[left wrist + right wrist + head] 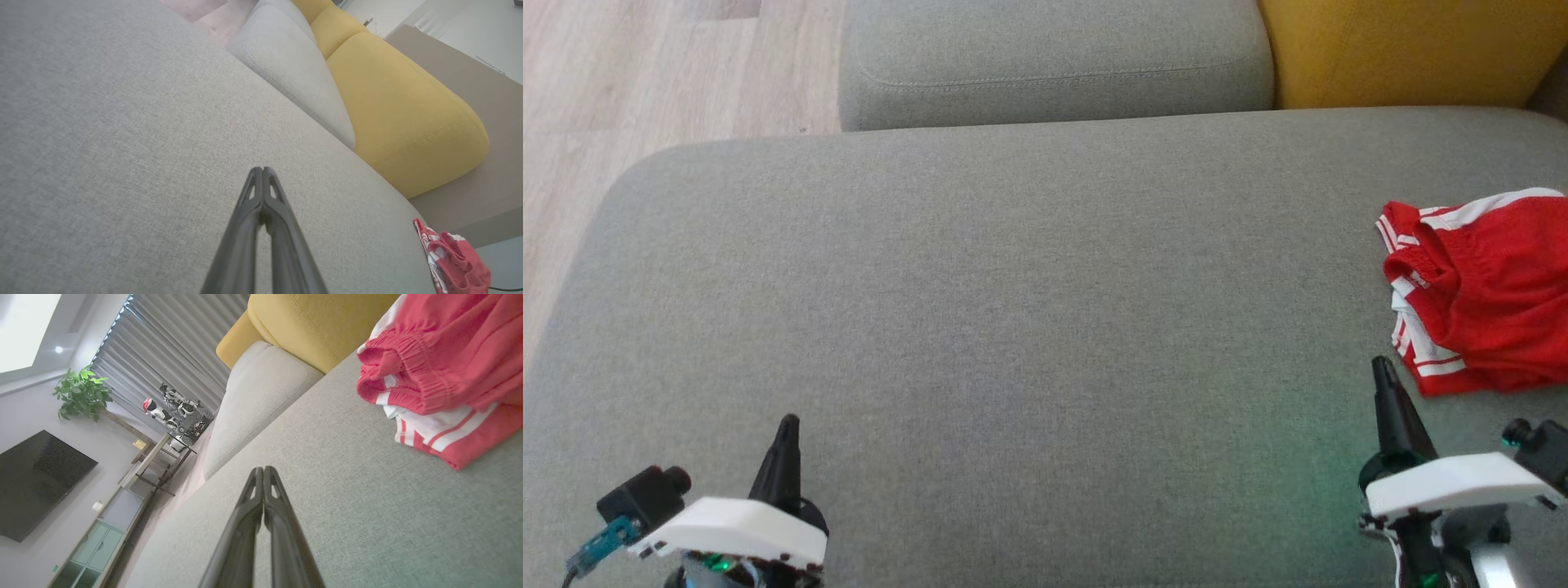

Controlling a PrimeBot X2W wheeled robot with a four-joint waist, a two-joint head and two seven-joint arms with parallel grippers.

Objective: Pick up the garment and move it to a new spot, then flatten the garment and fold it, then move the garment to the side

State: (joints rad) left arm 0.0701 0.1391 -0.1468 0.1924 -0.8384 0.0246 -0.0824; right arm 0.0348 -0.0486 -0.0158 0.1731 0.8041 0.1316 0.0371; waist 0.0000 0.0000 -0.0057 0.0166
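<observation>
We count one red garment (1486, 302) on the big grey seat cushion (1013, 286) — a single piece, at its right edge. Two grippers sit over its near edge: the left gripper (788, 421) and the right gripper (1379, 364). Behind it we count one grey back cushion (1054, 57) and at least two yellow cushions (404, 118).

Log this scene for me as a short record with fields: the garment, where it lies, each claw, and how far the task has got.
garment: red with white stripes, folded
place: far right of the grey sofa seat
left claw: shut, holding nothing, over bare seat
right claw: shut, holding nothing, near the garment, not touching it
behind: grey back cushion, yellow cushion
stage: garment folded and moved to the side
</observation>
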